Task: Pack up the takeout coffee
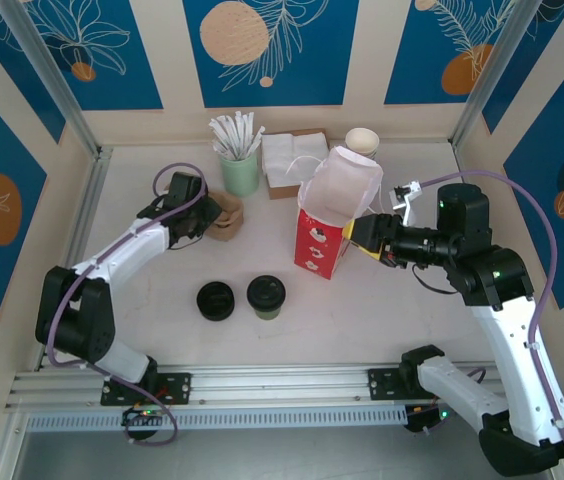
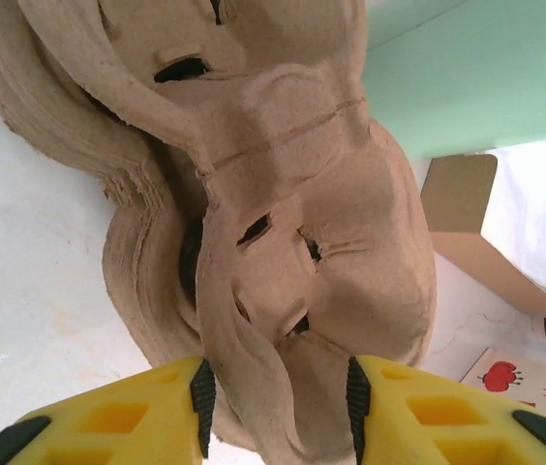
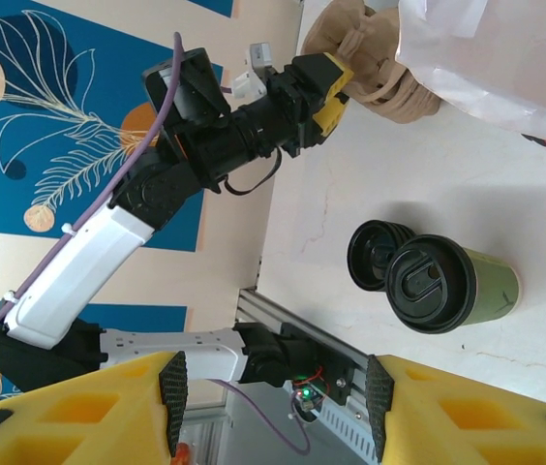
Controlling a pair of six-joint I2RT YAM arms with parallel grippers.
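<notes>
The takeout coffee (image 1: 266,296), a greenish cup under a black lid, stands at the front middle of the table; the right wrist view also has the takeout coffee (image 3: 452,286). My left gripper (image 1: 207,216) is at the stack of brown pulp cup carriers (image 1: 228,214). Its jaws stand open astride the top carrier (image 2: 292,242), and a sliver of table shows beside the left pad. My right gripper (image 1: 360,236) hangs open by the red bag (image 1: 320,247), nothing between its fingers (image 3: 171,387).
A low stack of black lids (image 1: 215,300) sits left of the coffee. A white liner (image 1: 340,185) sticks out of the red bag. A mint cup of straws (image 1: 241,168), a napkin box (image 1: 292,160) and white cups (image 1: 362,142) line the back.
</notes>
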